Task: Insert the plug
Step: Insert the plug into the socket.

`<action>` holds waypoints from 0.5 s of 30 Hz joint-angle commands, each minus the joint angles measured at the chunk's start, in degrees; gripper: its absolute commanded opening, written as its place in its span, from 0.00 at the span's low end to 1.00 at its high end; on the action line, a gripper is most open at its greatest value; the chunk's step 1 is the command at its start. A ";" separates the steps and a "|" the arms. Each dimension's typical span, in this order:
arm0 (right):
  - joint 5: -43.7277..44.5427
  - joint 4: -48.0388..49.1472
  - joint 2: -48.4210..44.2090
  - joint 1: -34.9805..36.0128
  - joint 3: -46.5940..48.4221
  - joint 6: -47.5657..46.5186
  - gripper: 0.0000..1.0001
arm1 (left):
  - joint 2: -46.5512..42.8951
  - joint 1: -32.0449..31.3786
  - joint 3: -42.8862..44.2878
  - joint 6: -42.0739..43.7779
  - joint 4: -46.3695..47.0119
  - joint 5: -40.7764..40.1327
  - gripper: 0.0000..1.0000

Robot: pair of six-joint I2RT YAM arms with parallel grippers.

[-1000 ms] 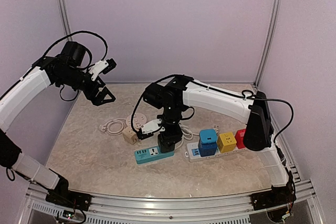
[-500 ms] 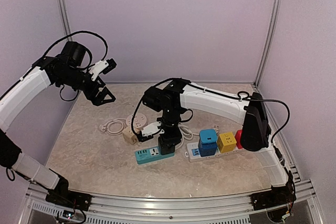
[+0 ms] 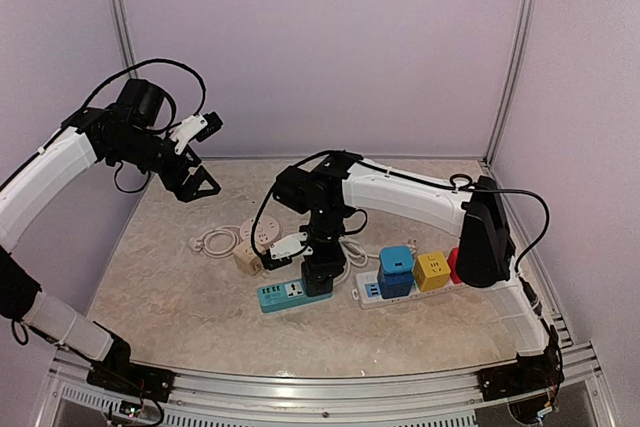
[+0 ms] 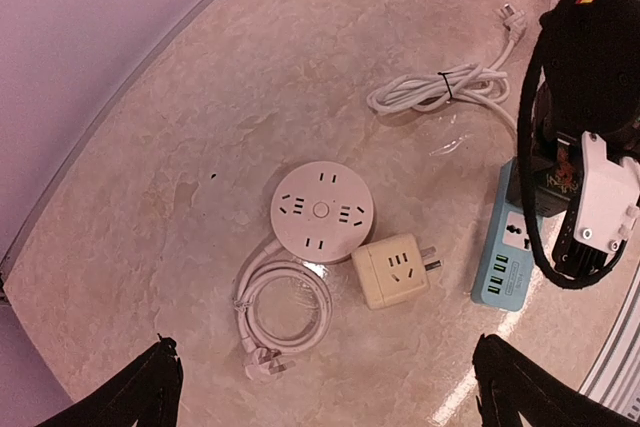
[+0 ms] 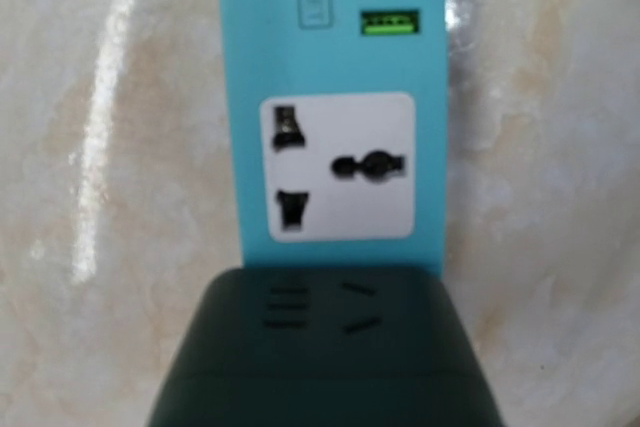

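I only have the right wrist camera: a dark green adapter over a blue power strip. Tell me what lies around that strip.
Observer: Off the left end of the blue strip sit a cream cube adapter and a round white socket hub.
Operator: Now the other side.
Observer: Past the green adapter, to the right, lies a white strip carrying a blue cube, a yellow cube and a red cube.
Operator: Report the left arm.
Observer: The left gripper hangs open, high on the left side, holding nothing.
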 commanded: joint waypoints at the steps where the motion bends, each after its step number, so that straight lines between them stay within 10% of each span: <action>1: 0.53 -1.00 11.38 1.27 -7.41 5.18 0.00 | -0.23 -0.36 1.68 0.93 -1.44 -0.64 0.99; 15: 5.02 5.77 8.60 4.36 -16.92 6.29 0.00 | -0.57 -0.34 1.76 1.02 -1.70 -0.93 0.99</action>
